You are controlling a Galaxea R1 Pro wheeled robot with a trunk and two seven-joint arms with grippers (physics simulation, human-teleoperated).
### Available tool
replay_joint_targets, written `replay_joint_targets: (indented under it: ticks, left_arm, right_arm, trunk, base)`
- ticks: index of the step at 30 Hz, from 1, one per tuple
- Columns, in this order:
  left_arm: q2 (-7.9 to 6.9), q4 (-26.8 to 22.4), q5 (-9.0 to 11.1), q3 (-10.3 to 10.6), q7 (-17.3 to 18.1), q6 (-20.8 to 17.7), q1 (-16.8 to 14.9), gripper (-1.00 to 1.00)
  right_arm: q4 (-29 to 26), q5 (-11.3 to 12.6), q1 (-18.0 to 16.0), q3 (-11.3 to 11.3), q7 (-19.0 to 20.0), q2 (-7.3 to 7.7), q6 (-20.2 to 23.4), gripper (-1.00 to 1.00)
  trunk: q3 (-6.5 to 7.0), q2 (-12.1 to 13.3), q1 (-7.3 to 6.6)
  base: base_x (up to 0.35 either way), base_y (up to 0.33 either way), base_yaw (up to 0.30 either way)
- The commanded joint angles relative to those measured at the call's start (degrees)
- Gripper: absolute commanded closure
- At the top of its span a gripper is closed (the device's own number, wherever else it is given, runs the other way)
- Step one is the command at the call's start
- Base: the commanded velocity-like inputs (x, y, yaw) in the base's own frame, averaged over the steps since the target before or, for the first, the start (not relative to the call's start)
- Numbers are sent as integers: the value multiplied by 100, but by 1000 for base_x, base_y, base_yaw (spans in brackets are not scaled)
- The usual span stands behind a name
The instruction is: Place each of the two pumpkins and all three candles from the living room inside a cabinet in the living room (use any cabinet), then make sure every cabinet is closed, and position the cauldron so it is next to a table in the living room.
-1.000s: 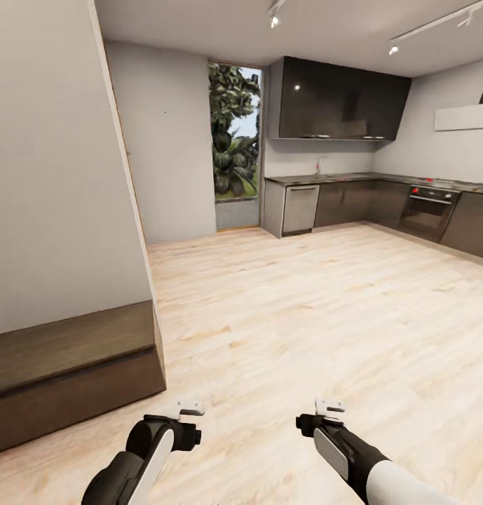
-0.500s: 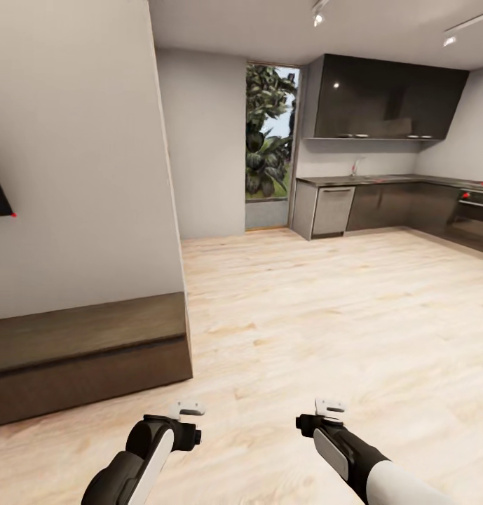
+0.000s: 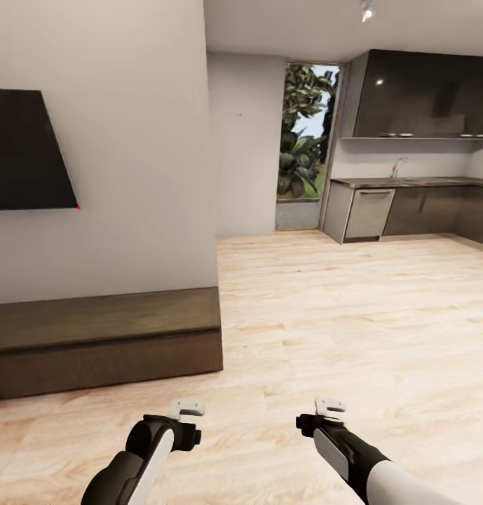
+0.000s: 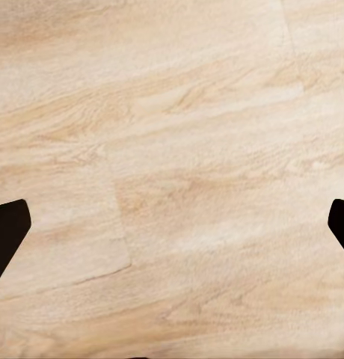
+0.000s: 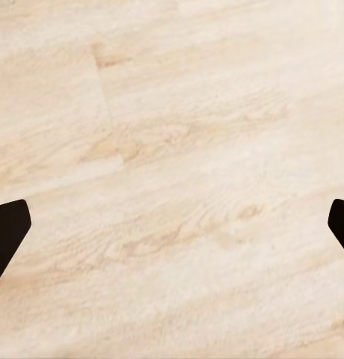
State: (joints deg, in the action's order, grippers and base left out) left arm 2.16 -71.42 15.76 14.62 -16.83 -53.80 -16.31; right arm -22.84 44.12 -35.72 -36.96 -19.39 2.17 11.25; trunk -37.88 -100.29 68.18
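At 9 o'clock we see the cabinet (image 3: 104, 340), drawers shut, below a wall TV (image 3: 27, 151); left end effector (image 4: 172, 224) & right end effector (image 5: 172, 224) spread wide, holding nothing, over floor (image 3: 325, 330).

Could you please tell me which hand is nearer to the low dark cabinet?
Left. The left hand hangs just in front of the cabinet's right end; the right hand is farther right.

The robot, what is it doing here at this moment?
It is on its way and handles nothing. Both arms are held low over the pale wood floor, and the left gripper and right gripper have their jaws wide apart and empty. The long dark cabinet stands closed by the wall at its left, under a black screen.
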Motion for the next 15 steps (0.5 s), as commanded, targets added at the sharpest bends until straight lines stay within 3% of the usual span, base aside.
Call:
replay_joint_targets:
  ticks: [1,7,15]
  left_arm:
    - [1,-4,59,6,-57,-17,-4,-100]
    - [2,-7,59,6,-57,-17,-4,-100]
    - [-5,-12,59,4,-57,-17,-4,-100]
  right_arm:
    - [-18,35,-2,-48,-43,10,28,-100]
    - [-22,-3,-2,-56,-13,22,8,-100]
    - [-23,17,-1,-53,-10,11,18,-100]
  trunk:
    - [-6,-3,-1]
    - [-6,-3,-1]
    - [-6,-3,-1]
  base:
    - [-17,-110,48]
    - [-4,-194,12]
    - [-9,7,0]
